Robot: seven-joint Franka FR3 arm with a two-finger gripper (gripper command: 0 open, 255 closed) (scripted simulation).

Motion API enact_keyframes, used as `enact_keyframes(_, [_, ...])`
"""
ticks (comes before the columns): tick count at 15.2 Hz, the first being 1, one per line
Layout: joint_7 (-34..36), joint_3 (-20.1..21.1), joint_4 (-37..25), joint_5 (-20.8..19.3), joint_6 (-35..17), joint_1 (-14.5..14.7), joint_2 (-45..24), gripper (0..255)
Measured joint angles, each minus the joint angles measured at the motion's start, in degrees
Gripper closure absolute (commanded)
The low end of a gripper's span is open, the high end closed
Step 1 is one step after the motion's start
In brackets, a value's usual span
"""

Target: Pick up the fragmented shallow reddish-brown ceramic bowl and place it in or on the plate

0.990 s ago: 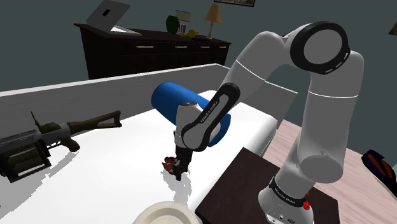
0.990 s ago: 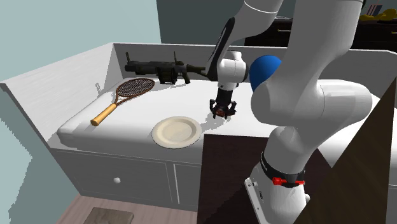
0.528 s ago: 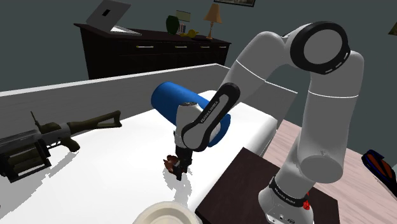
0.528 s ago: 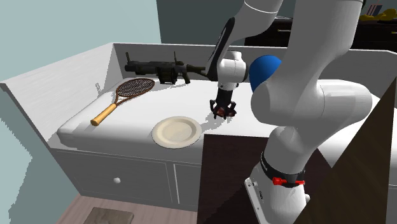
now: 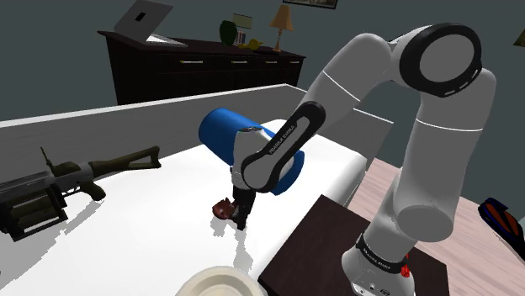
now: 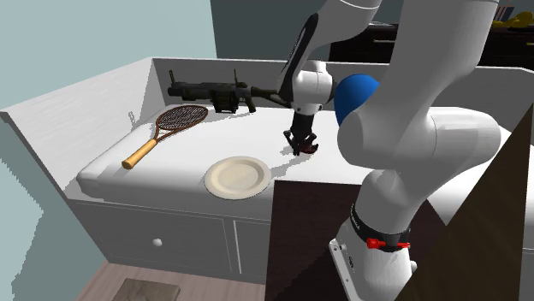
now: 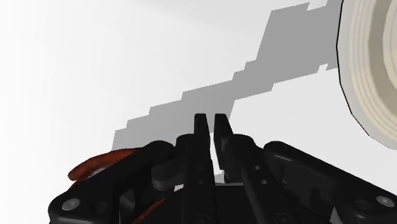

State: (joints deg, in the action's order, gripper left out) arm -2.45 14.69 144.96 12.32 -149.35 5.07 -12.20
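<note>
Hanging just above the white counter point(image 5: 143, 223), the reddish-brown bowl point(image 5: 223, 208) sits pinched in the black end effector point(image 5: 238, 216), whose fingers point(image 7: 202, 130) are drawn almost together with only a slim gap between them. The bowl's red edge shows against the end effector's side in the wrist view. The cream plate point(image 6: 238, 175) lies nearer the counter's front edge, apart from the bowl. A dark rifle point(image 6: 218, 92) rests along the far wall, with a racket point(image 6: 167, 126) toward the second exterior view's left.
</note>
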Motion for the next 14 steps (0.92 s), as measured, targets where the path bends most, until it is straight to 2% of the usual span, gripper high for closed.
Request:
enact_keyframes(2, [0.0, 0.2, 0.3, 0.3, 1.6, -0.1, 1.9, 255])
enact_keyframes(3, [0.0, 0.2, 0.3, 0.3, 1.6, -0.1, 1.9, 0])
enact_keyframes(4, [0.0, 0.2, 0.3, 0.3, 1.6, -0.1, 1.9, 0])
enact_keyframes(5, [2.7, -0.9, -1.5, -1.3, 3.3, 0.4, 0.8, 0])
enact_keyframes(7, [14.8, -4.3, -7.8, -5.6, 10.2, 2.0, -2.9, 0])
enact_keyframes(9, [26.0, -7.5, -14.6, -8.1, 18.1, 3.2, -6.6, 0])
enact_keyframes(11, [29.8, -8.6, -16.5, -8.8, 19.7, 3.6, -8.6, 0])
enact_keyframes(14, [31.0, -8.9, -16.2, -9.0, 18.3, 3.9, -10.2, 0])
